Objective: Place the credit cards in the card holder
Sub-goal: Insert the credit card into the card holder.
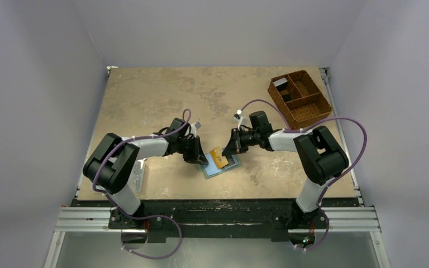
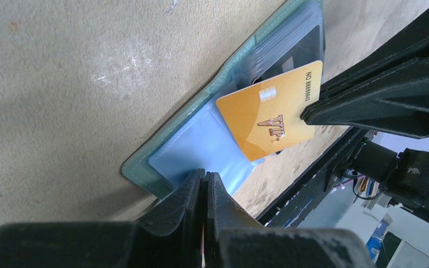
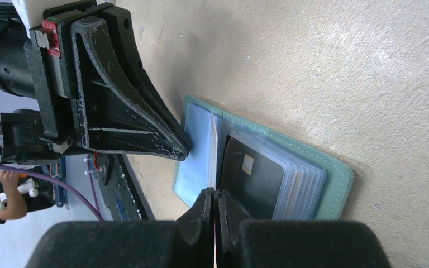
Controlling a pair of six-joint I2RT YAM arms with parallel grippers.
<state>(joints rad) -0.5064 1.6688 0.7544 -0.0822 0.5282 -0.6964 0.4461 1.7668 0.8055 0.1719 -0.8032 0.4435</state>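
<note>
The card holder [image 1: 227, 167] lies open on the table between my arms, grey-green outside and pale blue inside [image 2: 201, 145]. A stack of clear sleeves with a black card [image 3: 251, 181] on top fills its one half. My right gripper [image 3: 215, 192] is shut on the tan-orange credit card [image 2: 268, 114], held tilted over the holder's middle, its lower corner at the pale blue sleeve. In the right wrist view the card shows edge-on. My left gripper [image 2: 205, 176] is shut, its tips on the pale blue sleeve at the holder's left edge [image 3: 183, 151].
A brown woven divided basket [image 1: 300, 97] stands at the back right, far from both grippers. A clear plastic item [image 1: 138, 174] lies beside the left arm's base. The table's front edge and black rail [image 1: 218, 204] run just near the holder.
</note>
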